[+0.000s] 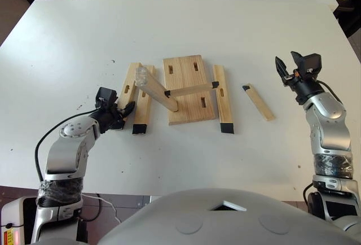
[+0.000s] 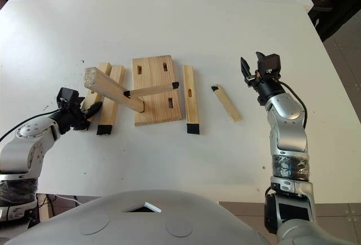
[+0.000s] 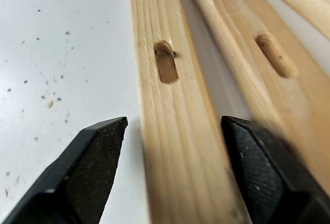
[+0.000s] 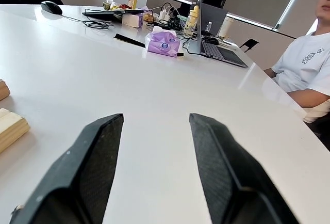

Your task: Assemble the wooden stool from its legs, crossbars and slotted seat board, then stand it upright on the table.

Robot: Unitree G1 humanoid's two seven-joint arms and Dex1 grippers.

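Left eye view gives me the seat board (image 1: 189, 106) lying flat in the middle of the table (image 1: 67, 47), slots facing up. One raised leg (image 1: 158, 91) stands in a slot on the board's near left side and tilts toward my left. A fitted crossbar (image 1: 190, 91) runs from that leg's side out over the board, short of the right-hand leg (image 1: 224, 101), which lies flat just beside the board's right edge. The crossbar's far end is free in the air.

Left of the board, two more legs lie side by side, the inner leg (image 1: 144, 109) and the outer leg (image 1: 131, 84). My left gripper (image 1: 123, 111) is down at the outer leg's near end with its jaws spread. The fingers (image 3: 87, 172) sit one on each side of the wood without clamping it, and bare table shows between one finger and the leg.

On the right, a loose crossbar (image 1: 259, 102) lies flat, near the right-hand leg but apart from it. Farther right, my right gripper (image 1: 289, 64) hangs above the table, fingers parted with nothing between them. A tissue pack (image 4: 164, 43) sits on the table behind.
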